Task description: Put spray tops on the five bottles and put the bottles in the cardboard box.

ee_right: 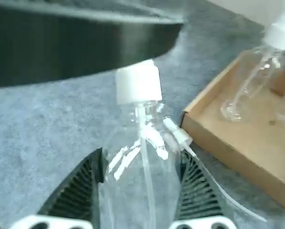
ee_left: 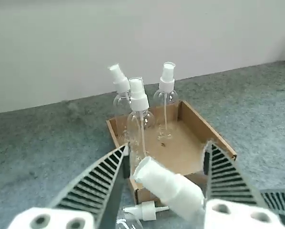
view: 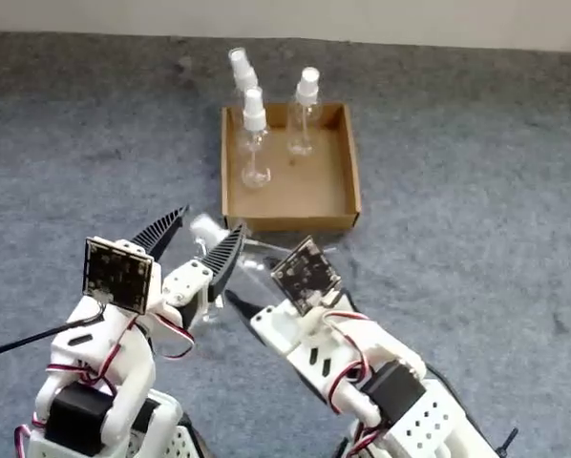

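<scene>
We judged capping underway: right claw (ee_right: pixel 141 156) clenched the bottle (ee_right: pixel 142 200), left claw (ee_left: pixel 167 147) gaped around its spray top (ee_left: pixel 168 186); next we needed to pinch and seat it.

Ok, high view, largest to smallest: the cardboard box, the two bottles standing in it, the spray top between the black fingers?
1. cardboard box
2. nearer bottle and farther bottle: look alike, no ranking
3. spray top, clearly smallest
</scene>
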Robot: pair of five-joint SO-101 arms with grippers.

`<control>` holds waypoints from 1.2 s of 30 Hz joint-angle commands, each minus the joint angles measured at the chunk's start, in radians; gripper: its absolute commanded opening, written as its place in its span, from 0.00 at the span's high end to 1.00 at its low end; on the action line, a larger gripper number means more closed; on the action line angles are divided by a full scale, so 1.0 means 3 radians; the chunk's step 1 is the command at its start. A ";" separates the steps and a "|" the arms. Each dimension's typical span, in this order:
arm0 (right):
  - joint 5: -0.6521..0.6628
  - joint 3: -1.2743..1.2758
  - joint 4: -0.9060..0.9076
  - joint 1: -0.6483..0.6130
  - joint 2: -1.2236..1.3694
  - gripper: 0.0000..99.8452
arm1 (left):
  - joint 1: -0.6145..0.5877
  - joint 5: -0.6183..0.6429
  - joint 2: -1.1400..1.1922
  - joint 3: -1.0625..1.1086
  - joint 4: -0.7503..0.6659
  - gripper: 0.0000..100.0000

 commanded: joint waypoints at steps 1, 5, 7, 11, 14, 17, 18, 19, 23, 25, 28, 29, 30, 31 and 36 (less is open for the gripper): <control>-0.0005 -0.0171 -0.0197 0.0299 0.0018 1.00 | -0.0054 -0.0015 0.0008 -0.0228 0.0143 0.75; -0.0031 -0.0407 -0.0422 0.0621 0.0043 1.00 | -0.0054 -0.0015 0.0008 -0.0279 0.0276 0.74; -0.0031 -0.0586 -0.0427 0.0698 0.0176 1.00 | -0.0054 -0.0015 0.0008 -0.0258 0.0281 0.74; -0.0031 -0.1015 -0.0432 0.0734 0.0739 1.00 | -0.0054 -0.0031 0.0008 -0.0115 0.0271 0.74; -0.0133 -0.1455 -0.0437 0.0734 0.1251 1.00 | -0.0054 -0.0036 0.0013 0.0038 0.0261 0.74; -0.0343 -0.1921 -0.0427 0.0734 0.1757 1.00 | -0.0033 -0.0036 0.0013 0.0176 0.0261 0.74; -0.0384 -0.2048 -0.0422 0.0729 0.1905 1.00 | -0.0028 -0.0036 0.0013 0.0197 0.0261 0.74; -0.0414 -0.2161 -0.0417 0.0724 0.2048 1.00 | -0.0028 -0.0036 0.0013 0.0207 0.0261 0.74; -0.0588 -0.2478 -0.0386 0.0713 0.2427 1.00 | -0.0028 -0.0036 0.0028 0.0222 0.0220 0.74; -0.0685 -0.2601 -0.0192 0.0637 0.2550 1.00 | -0.0033 -0.0036 0.0038 0.0299 0.0082 0.74; -0.0706 -0.2785 0.0079 0.0437 0.2626 1.00 | -0.0049 -0.0036 0.0043 0.0540 -0.0292 0.74; -0.0711 -0.2821 0.0141 0.0376 0.2626 1.00 | -0.0049 -0.0036 0.0043 0.0596 -0.0394 0.74; -0.0711 -0.2851 0.0197 0.0320 0.2626 1.00 | -0.0049 -0.0036 0.0043 0.0642 -0.0471 0.74; -0.0711 -0.2867 0.0233 0.0279 0.2616 1.00 | -0.0054 -0.0036 0.0043 0.0673 -0.0517 0.74; -0.0711 -0.2877 0.0330 0.0202 0.2447 1.00 | -0.0054 -0.0102 0.0049 0.0693 -0.0547 0.74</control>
